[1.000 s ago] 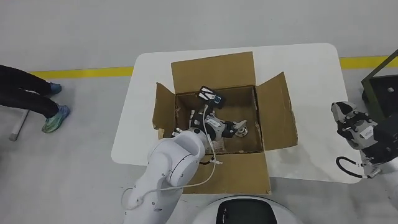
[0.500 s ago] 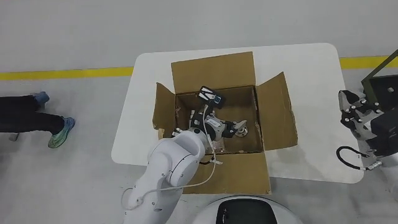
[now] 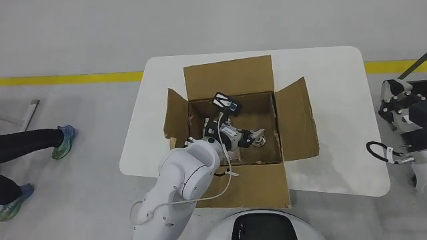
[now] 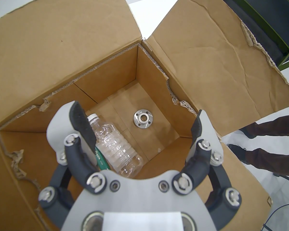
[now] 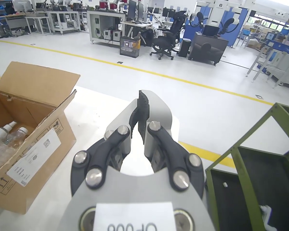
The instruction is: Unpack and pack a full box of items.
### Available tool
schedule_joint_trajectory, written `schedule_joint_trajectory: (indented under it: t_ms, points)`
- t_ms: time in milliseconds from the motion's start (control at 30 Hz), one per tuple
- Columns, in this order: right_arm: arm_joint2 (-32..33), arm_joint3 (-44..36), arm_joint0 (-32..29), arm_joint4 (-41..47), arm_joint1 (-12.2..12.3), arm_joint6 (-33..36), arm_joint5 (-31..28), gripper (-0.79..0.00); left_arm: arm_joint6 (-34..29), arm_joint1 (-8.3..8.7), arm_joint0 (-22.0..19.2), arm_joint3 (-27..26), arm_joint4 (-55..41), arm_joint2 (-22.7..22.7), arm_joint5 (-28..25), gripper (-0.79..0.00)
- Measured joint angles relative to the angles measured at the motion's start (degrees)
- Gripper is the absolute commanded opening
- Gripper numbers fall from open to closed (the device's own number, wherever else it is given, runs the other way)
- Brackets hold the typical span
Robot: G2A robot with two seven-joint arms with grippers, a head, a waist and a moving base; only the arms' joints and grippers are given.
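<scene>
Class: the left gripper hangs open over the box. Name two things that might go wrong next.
The clear bottle lies on its side near the box wall; a finger of the left gripper might snag cardboard, or the bottle roll away. The metal flange lies flat on the box floor, probably hard to pinch.

White label (image 5: pixel 35 161) on box (image 5: pixel 67 135) side, print too small to read
</scene>
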Motion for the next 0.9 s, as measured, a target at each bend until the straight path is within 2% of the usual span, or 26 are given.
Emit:
schedule_joint_trajectory:
  t_ms: [100, 167, 333, 433, 533, 633, 900]
  points:
    - [0.0, 0.0, 0.0, 0.03, 0.0, -0.01, 0.02, -0.785, -0.05, 0.05, 0.47, 0.81, 1.22, 0.2, 0.5, 0.0]
    - [-0.01, -0.01, 0.0, 0.03, 0.0, -0.01, 0.02, -0.785, -2.32, -0.1, 0.41, 2.3, 3.1, 1.07, 2.96, 0.0]
    - [-0.01, -0.01, 0.0, 0.03, 0.0, 0.0, 0.03, -0.785, -9.04, -1.46, -2.71, 7.99, 1.01, 3.5, 13.17, 0.0]
    - [-0.01, -0.01, 0.0, 0.03, 0.0, 0.0, 0.03, -0.785, -10.58, -2.5, -5.12, 11.64, -2.82, 4.69, 18.83, 0.0]
    - [-0.01, -0.01, 0.0, 0.03, 0.0, 0.0, 0.03, -0.785, -10.86, -3.36, -7.4, 15.99, -4.0, 6.35, 22.21, 0.0]
    - [-0.01, -0.01, 0.0, 0.03, 0.0, 0.0, 0.03, -0.785, -10.44, -3.98, -9.01, 19.37, -4.03, 7.62, 24.27, 0.0]
    - [-0.01, -0.01, 0.0, 0.03, 0.0, 0.0, 0.03, -0.785, -10.4, -3.99, -9.02, 19.38, -4.05, 7.65, 24.24, 0.0]
